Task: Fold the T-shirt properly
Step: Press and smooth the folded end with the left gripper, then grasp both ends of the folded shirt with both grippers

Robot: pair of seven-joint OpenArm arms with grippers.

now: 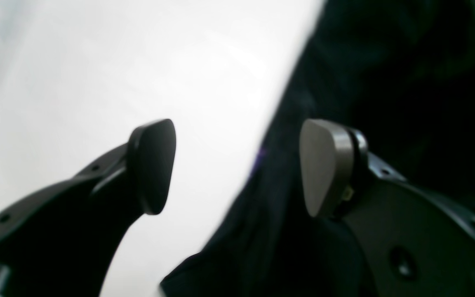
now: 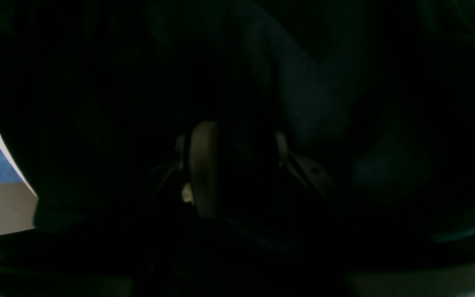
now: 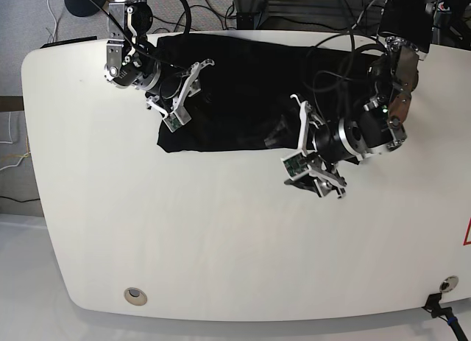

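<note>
My T-shirt [image 3: 235, 90] is plain black cloth, lying in a wide band across the far half of the white table [image 3: 221, 238], its near edge uneven and creased toward my left arm.

My left gripper [image 1: 237, 167] stands wide apart, nothing between its pads [image 1: 320, 165]; one finger hangs over bare table, the other over the shirt's edge, which runs slantwise between them. In the base view that gripper [image 3: 305, 153] sits at the shirt's near edge.

My right gripper [image 2: 239, 165] is over dark folds: cloth shows through the gap between its pads [image 2: 202, 165], which are part open and not closed on the T-shirt. The base view puts this gripper [image 3: 188, 90] at the shirt's other end, farther back.
</note>
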